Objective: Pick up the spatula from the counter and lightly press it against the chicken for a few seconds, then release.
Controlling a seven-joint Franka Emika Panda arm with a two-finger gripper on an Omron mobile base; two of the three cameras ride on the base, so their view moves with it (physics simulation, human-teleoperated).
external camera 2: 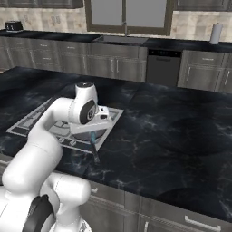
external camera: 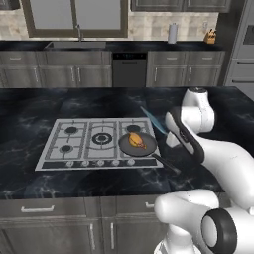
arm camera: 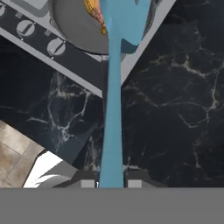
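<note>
I have the gripper (arm camera: 110, 183) clenched on the blue long-handled spatula (arm camera: 113, 109). In the hand view the handle runs straight up from between the two dark fingertips (arm camera: 87, 183), which sit tight against its sides.

I take my bearings from the silver gas cooktop (external camera: 74, 144) set into the black marble counter (external camera: 30, 104). The round dark frying pan (external camera: 149, 147) sits on the cooktop's front right burner. Its long black handle (external camera: 166, 163) sticks out past the cooktop's front right corner and over the counter. The golden-brown chicken piece (external camera: 136, 140) lies in the middle of that pan.

From the left base view the spatula hangs in the air along the cooptop's right edge and is tilted. Its blade end is raised toward the cooktop's back right corner, and its handle slopes down to the gripper just off the cooktop's right side. In that view the blade shows clear of the chicken.

In the hand view the wide blade lies across the pan's rim at the cooktop's front right corner and covers one edge of the chicken. I cannot tell from this angle whether the two touch. The row of round grey knobs (arm camera: 56, 46) runs along the cooktop's front strip, just beside the pan.

From the right base view a short stretch of blue shows under the hand at the cooktop's right front corner, above the pan handle.
</note>
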